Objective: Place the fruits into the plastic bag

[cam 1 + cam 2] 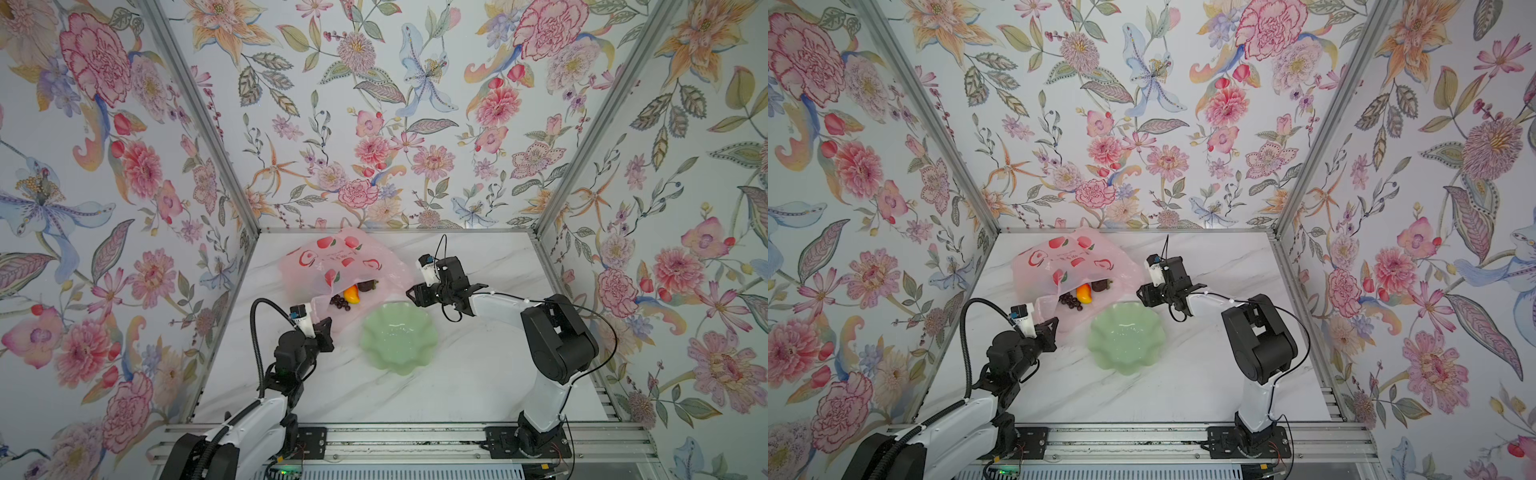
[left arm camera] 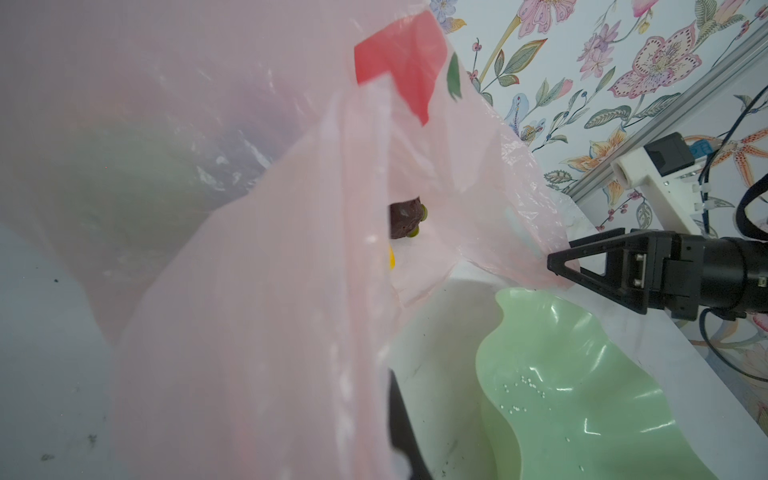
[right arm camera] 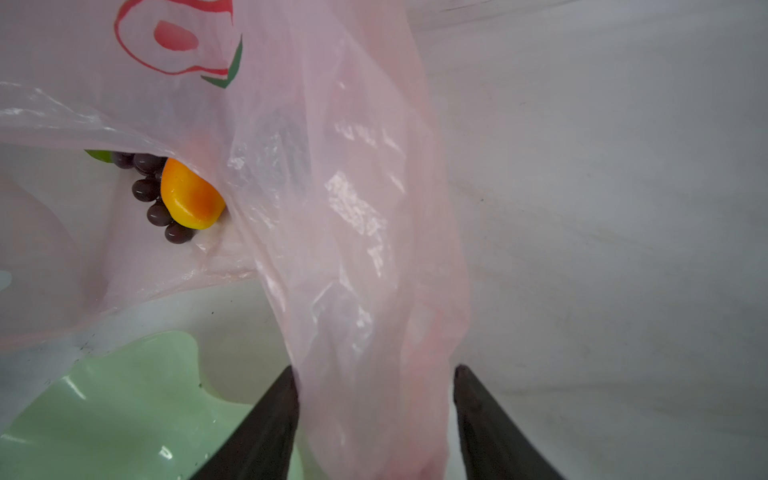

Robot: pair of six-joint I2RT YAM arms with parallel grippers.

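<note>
In both top views the bag (image 1: 328, 266), fruits (image 1: 352, 294) at its mouth, was pinched at six o'clock by the closed left gripper (image 1: 328, 324); in the right wrist view, the right gripper (image 3: 374, 370) straddled its three-o'clock edge, jaws apart.

Your way into the plastic bag (image 1: 332, 266) is narrow. Its mouth faces the front of the table (image 1: 415, 395), flanked by the left gripper (image 1: 326, 328), clamped on the film, and the right gripper (image 1: 411, 293), whose jaws stand apart around film on the other side. The green plate (image 1: 374, 332) lies just in front of the mouth and blocks a low, straight approach. Inside the mouth, the grapes (image 1: 338, 303), mango (image 1: 352, 295) and a dark maroon fruit (image 1: 366, 286) take up the floor. You can pass over bare marble in front of the plate and at the right rear.
</note>
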